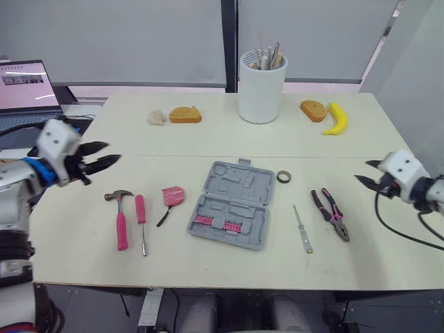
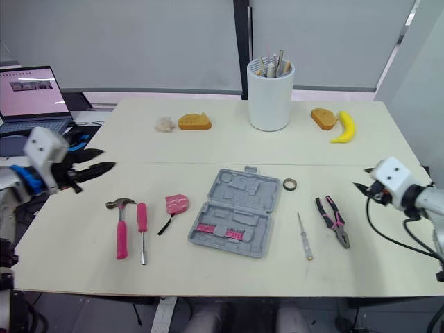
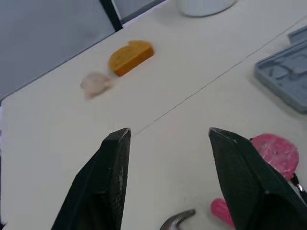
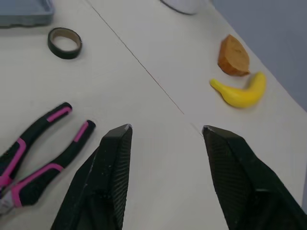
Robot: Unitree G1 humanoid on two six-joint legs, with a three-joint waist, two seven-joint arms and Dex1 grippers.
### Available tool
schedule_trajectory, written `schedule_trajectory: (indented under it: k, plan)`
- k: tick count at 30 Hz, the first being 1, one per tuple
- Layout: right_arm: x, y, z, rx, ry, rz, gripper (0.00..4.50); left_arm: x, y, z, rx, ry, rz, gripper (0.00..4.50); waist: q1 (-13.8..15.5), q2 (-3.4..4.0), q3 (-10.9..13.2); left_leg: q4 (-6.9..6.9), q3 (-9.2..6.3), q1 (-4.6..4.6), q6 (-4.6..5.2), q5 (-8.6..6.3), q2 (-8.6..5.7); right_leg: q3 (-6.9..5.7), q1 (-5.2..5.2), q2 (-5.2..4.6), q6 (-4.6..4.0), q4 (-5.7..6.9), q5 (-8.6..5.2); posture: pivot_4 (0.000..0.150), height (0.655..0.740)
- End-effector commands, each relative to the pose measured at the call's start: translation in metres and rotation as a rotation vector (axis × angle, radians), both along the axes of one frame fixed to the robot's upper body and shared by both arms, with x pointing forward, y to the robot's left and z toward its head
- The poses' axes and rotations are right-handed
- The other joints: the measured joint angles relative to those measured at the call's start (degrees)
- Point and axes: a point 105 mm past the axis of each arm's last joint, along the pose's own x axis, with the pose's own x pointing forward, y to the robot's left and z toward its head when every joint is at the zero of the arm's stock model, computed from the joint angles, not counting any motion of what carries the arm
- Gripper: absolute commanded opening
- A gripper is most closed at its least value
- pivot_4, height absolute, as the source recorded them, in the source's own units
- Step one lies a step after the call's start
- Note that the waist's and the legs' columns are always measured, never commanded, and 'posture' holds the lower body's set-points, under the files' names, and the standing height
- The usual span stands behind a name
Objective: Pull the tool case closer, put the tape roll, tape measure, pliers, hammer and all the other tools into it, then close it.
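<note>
An open grey tool case lies in the middle of the table, with pink bits in its near half. To its left are a pink tape measure, a pink-handled screwdriver and a pink-handled hammer. On its right lie a dark tape roll, a slim screwdriver and black-and-pink pliers. My left gripper hovers open above the table's left edge, beyond the hammer. My right gripper hangs open at the right edge, right of the pliers. Both hold nothing.
At the back of the table stand a white cup of utensils, a banana, two orange sponge-like pieces and a small pale lump. A laptop sits off the table's left side.
</note>
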Motion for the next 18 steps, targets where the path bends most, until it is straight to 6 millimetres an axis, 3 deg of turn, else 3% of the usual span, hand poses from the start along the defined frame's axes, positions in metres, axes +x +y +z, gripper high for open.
schedule_trajectory:
  k: [1,4,8,18]
  plan:
    - [0.006,0.045,0.002,-0.013,-0.019,0.104,1.51,0.007,-0.039,-0.015,0.114,0.041,-0.136,1.06,0.0,0.0,0.0,0.0,0.01,0.0,0.0,0.0,0.0,0.0,0.0,0.01,0.0,-0.01,0.0,0.15,0.74]
    - [0.007,0.071,-0.015,-0.07,0.016,0.168,0.82,0.013,-0.066,-0.038,0.157,0.077,-0.227,0.02,0.0,-0.03,0.0,-0.01,0.02,-0.03,0.0,0.0,0.01,0.0,-0.04,0.04,0.0,-0.01,0.0,0.15,0.74]
    - [0.007,0.085,-0.043,-0.228,0.048,0.217,0.02,0.02,-0.087,-0.062,0.216,0.112,-0.287,0.0,0.2,-0.06,0.0,0.01,0.01,-0.07,0.0,0.01,-0.07,-0.02,-0.07,0.04,0.0,-0.01,0.0,0.15,0.74]
    - [0.009,0.136,-0.06,-0.185,0.117,0.267,0.01,0.037,-0.109,-0.095,0.34,0.154,-0.327,0.0,0.0,-0.1,0.1,0.02,-0.01,-0.05,-0.02,0.02,-0.03,-0.06,-0.07,0.12,0.01,0.03,0.01,0.15,0.74]
